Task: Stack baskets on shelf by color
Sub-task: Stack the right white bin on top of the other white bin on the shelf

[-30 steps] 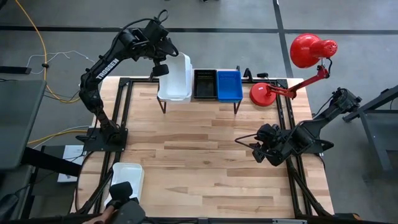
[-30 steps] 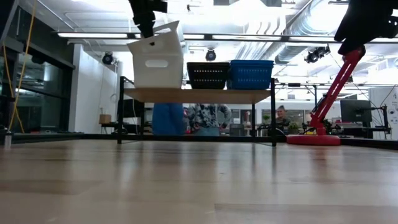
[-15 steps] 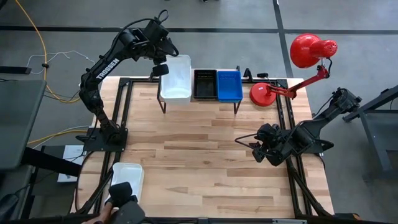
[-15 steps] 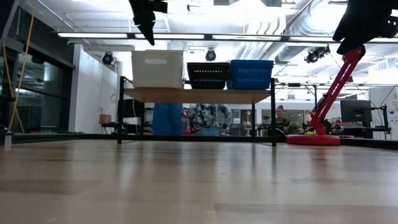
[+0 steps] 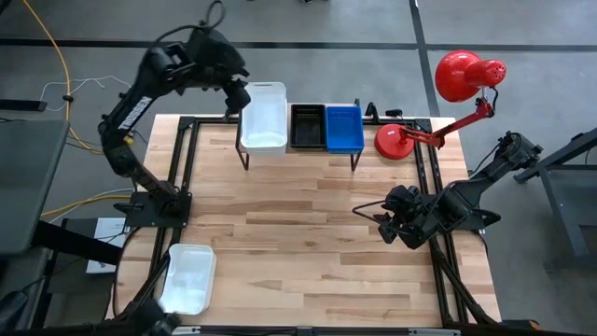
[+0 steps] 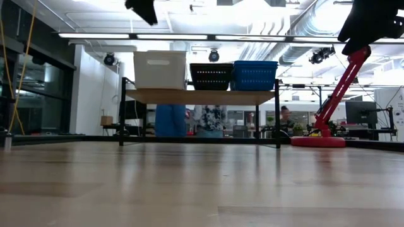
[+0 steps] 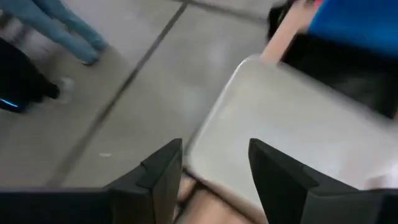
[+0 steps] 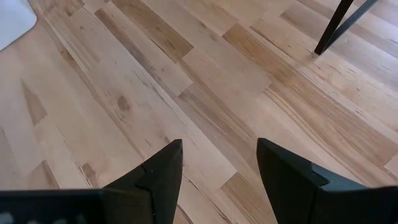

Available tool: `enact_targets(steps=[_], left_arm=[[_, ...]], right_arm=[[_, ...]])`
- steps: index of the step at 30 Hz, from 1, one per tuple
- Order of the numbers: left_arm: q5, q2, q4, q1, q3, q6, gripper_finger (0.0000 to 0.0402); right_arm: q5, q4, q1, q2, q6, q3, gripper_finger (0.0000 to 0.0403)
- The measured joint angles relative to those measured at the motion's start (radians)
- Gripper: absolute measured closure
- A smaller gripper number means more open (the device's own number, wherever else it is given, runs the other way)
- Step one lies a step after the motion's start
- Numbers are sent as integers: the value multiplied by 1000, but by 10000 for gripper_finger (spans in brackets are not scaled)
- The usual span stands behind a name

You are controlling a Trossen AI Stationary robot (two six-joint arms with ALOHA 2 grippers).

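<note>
On the shelf (image 6: 201, 96) at the table's far edge, a white basket (image 5: 264, 117), a black basket (image 5: 308, 126) and a blue basket (image 5: 344, 128) rest side by side on their bottoms. In the low view the white basket (image 6: 160, 69) sits level. My left gripper (image 5: 237, 93) hangs open just above and left of the white basket's left rim, touching nothing; in its wrist view the white basket (image 7: 292, 130) lies beyond the open fingers. My right gripper (image 5: 384, 224) waits open over the table's right side. Another white basket (image 5: 187, 278) lies at the table's near left.
A red desk lamp (image 5: 438, 93) stands right of the shelf, its base (image 5: 396, 142) on the table's far right. Bare wood (image 5: 298, 243) spreads between the shelf and the near edge. People show in the room behind the shelf in the low view.
My left gripper has let go of the white basket, which was tilted with one end raised and now sits level on the shelf. The gripper has then risen. A hand at the near left has left the other white basket.
</note>
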Motion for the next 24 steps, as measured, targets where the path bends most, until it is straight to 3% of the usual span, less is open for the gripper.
enact_targets(steps=[7,12,18,24], left_arm=[[111,-110,-69,-1,-25,-364,227],[101,-206,-8,-1,-241,-517,227],[106,-310,167,-2,-552,-809,227],[78,-322,243,-2,-698,-890,227]], right_arm=[[0,0,0,0,0,0,211],[0,0,0,0,0,0,211],[0,0,0,0,0,0,211],[0,0,0,0,0,0,211]])
